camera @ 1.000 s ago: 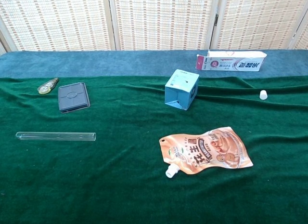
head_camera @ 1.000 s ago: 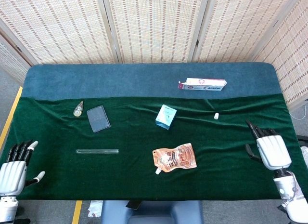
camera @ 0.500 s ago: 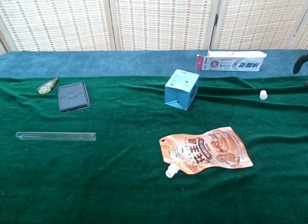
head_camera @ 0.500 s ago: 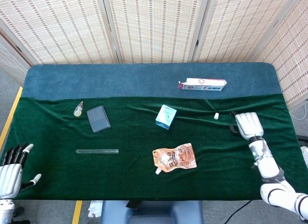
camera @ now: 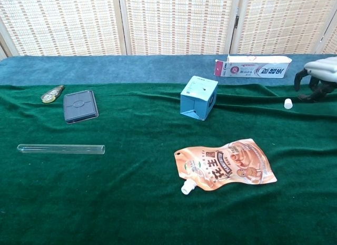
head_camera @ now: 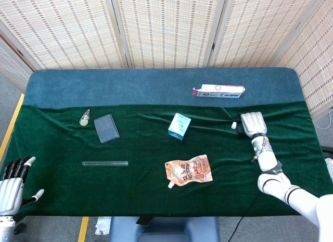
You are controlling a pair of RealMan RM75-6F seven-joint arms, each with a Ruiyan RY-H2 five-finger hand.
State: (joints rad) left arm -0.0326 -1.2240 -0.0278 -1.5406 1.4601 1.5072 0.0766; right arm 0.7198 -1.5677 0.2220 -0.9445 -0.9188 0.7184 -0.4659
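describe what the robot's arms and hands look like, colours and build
The right hand has a glossy white shell over the back with dark, near-black fingers below. Its forearm is slim, white and silver-grey in rounded segments, widening into a bulbous white arm section. The left hand has the same white shell, black fingers and white-capped fingertips. No markings are legible.

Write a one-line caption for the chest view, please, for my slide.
Right hand hovers beside a small white cap on green cloth, near a toothpaste box.

A staged test room rather than a home: woven folding screens [head_camera: 166,28] close off the top of the frame, and a table [head_camera: 156,86] (draped in green and blue cloth) carries assorted small items.
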